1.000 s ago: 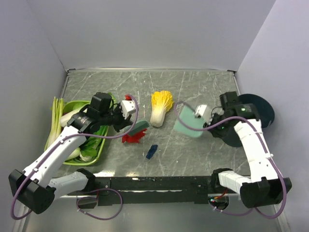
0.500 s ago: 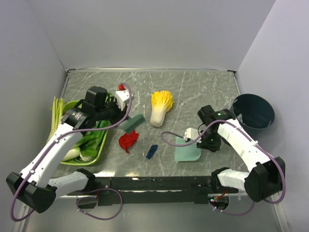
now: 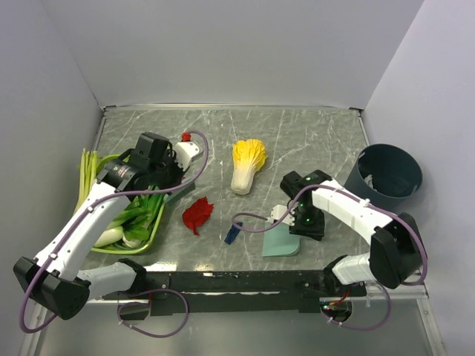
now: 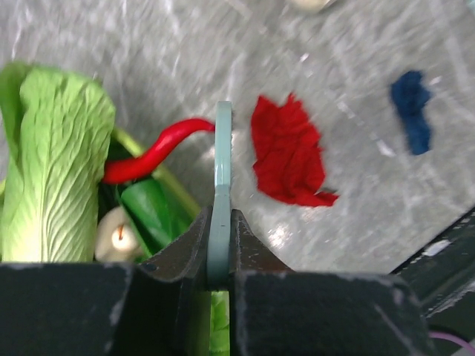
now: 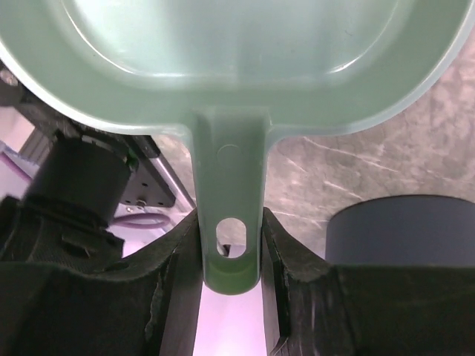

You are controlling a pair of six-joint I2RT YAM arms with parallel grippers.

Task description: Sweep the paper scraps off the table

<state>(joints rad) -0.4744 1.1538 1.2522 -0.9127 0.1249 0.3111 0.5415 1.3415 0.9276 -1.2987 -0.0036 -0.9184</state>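
Overhead above table, two wrist close-ups

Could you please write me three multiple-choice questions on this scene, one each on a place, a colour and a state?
1. Where does the blue scrap lie?
A. in the green tray
B. between the red scrap and the dustpan
C. inside the dark bin

2. What colour is the dustpan?
A. orange
B. black
C. pale green

3. How is the right gripper?
A. shut on the dustpan's handle
B. open over the cabbage
C. open and empty

Answers:
1 B: the top view shows it on the table between those two.
2 C: the top and right wrist views both show pale green.
3 A: the fingers press the handle from both sides.
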